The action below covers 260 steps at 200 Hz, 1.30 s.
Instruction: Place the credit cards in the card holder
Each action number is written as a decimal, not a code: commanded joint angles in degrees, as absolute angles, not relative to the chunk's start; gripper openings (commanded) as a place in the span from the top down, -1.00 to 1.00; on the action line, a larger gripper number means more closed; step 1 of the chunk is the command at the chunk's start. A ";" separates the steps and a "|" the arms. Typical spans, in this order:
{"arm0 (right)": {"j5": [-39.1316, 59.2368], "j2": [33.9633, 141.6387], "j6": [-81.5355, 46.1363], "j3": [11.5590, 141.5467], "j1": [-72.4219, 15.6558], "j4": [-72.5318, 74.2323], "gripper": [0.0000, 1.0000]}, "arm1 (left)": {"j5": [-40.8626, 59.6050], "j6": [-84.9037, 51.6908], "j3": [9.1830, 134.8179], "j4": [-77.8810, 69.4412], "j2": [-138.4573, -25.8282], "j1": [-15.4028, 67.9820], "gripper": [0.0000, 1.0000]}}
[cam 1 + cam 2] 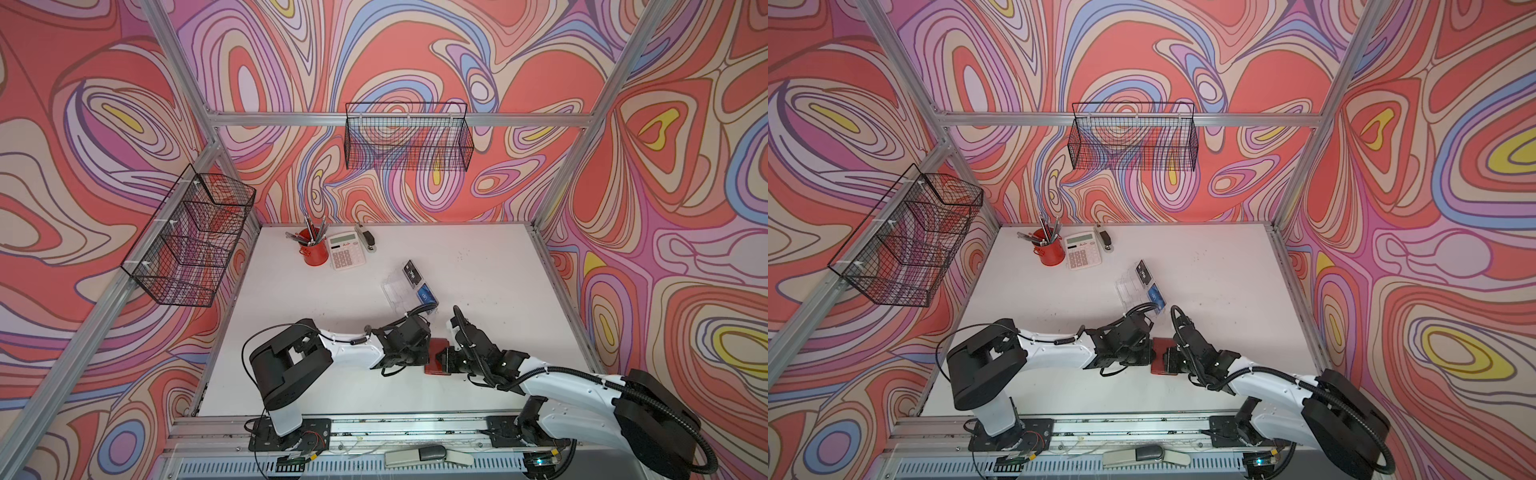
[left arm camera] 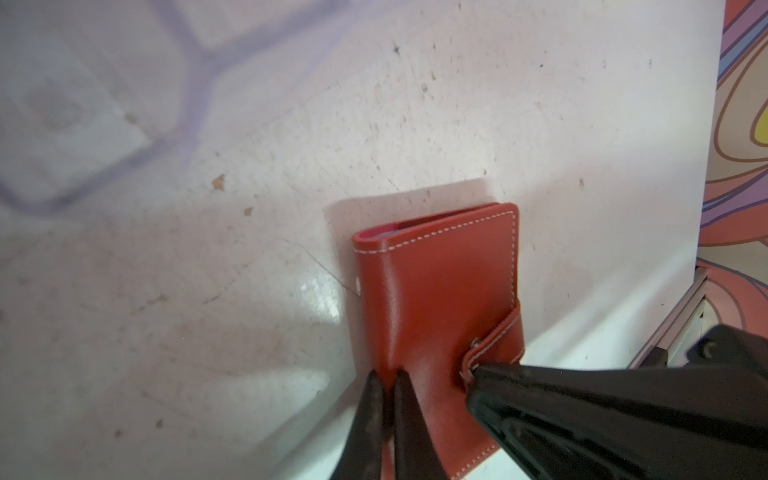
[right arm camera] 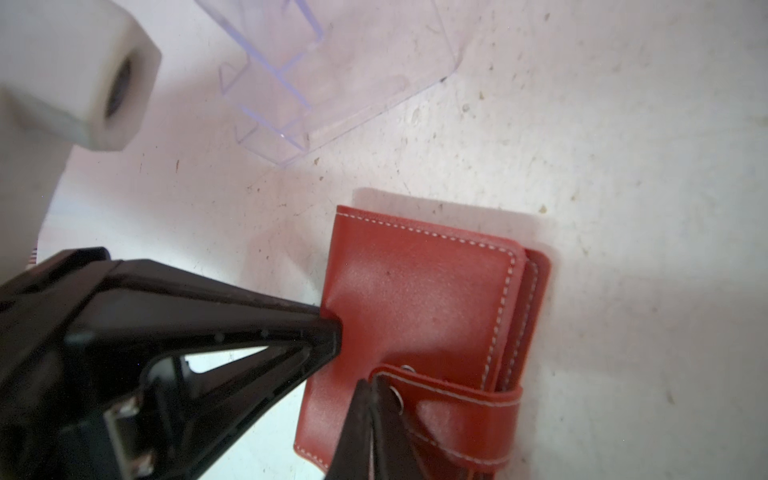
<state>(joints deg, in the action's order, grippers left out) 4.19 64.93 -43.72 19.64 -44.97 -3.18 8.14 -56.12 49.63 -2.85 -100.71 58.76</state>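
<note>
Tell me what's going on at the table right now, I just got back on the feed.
Both claws are working on the red card holder, which lies folded shut on the table. The left claw, shut, presses its tips on the cover near the spine. The right claw, also shut, has its tips at the end of the snap strap; whether it pinches the strap is unclear. A black credit card and a blue credit card sit in the clear stand.

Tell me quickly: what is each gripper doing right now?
Left gripper: closed, tips on the spine of the red leather-like card holder; grip unclear.
Right gripper: closed on its stitched snap strap.
</note>
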 commanded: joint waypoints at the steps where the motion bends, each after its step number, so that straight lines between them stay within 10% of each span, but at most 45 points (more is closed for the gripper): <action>1: 1.55 63.77 -44.17 20.27 -45.13 -9.92 1.00 | 8.44 -55.37 48.25 2.46 -105.22 59.06 0.84; 260: 2.01 65.78 -42.80 24.07 -45.17 -11.03 1.00 | 8.14 -55.35 47.78 2.17 -104.79 59.06 0.84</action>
